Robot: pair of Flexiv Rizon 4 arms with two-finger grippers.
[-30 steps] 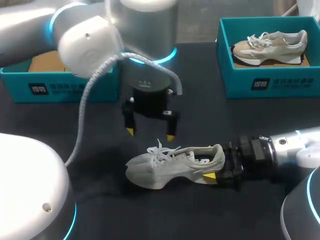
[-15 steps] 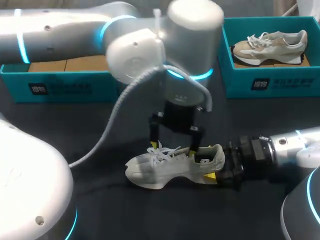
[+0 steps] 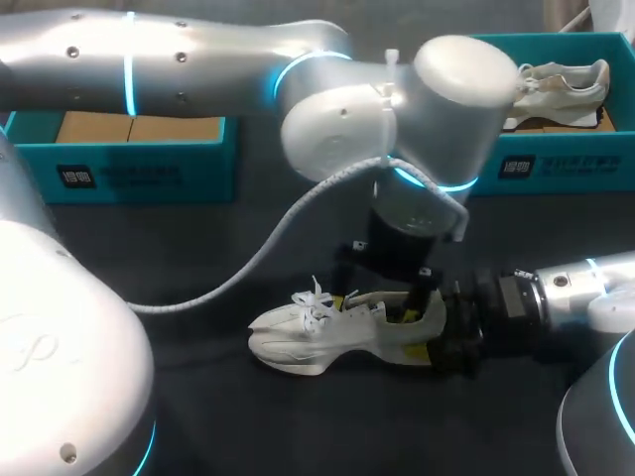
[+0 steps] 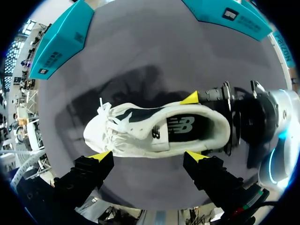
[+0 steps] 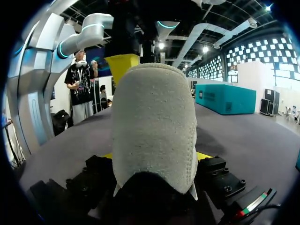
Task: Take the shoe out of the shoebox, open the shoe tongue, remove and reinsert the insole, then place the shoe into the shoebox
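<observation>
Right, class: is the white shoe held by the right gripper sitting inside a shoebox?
No, the white shoe stands on the bare dark table, with no box walls around it.

Table point(image 3: 298, 426): dark, matte top. Teal box point(image 3: 575, 169): open, at the far right of the table. Beige-and-white sneaker point(image 3: 561, 84): one, inside that box.
</observation>
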